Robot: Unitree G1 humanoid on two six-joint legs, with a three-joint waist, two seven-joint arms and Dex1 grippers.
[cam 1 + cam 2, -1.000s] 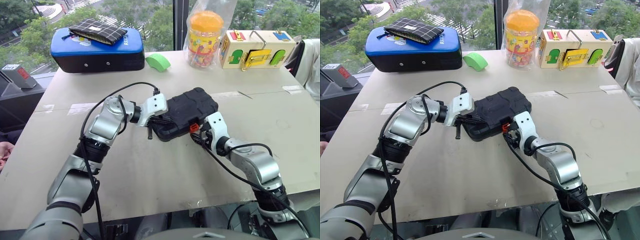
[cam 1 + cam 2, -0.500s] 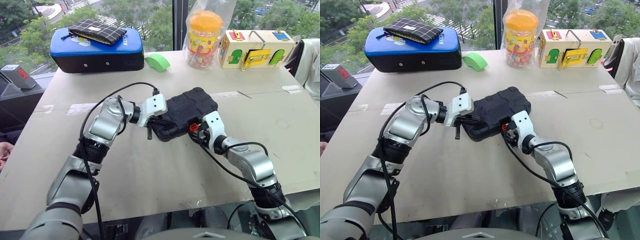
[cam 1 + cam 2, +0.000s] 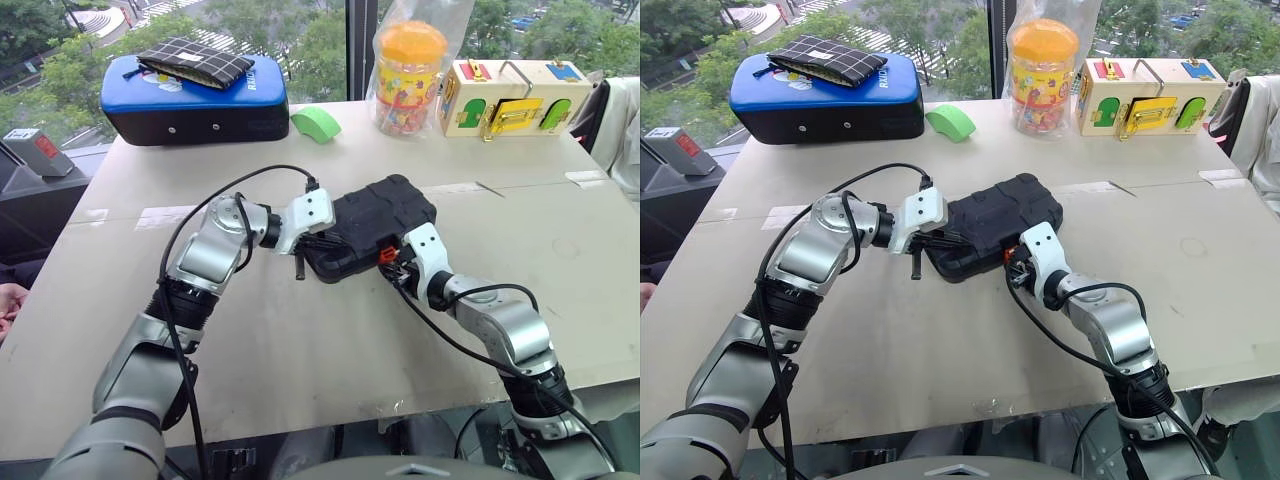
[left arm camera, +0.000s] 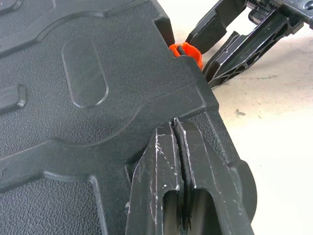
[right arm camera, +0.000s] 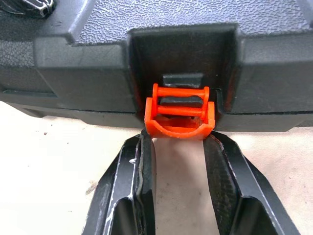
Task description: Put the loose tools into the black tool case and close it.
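Table [image 3: 300,370] near edge + right side open. Far edge blocked: blue case [image 3: 195,100], green obj [image 3: 316,123], jar [image 3: 408,75], latch box [image 3: 510,97]. Black tool case [image 3: 375,225] mid-table.

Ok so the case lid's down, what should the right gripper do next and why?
Probably push the orange latch up until it snaps. It hangs unfastened at the black tool case front, between the right gripper fingers, while the shut left gripper presses the lid.

Bright daylight floods in through the far windows, lighting the desk [image 3: 300,340] evenly with soft, faint shadows. Head views are sharp; wrist close-ups stay crisp, slightly softening toward their near edges.
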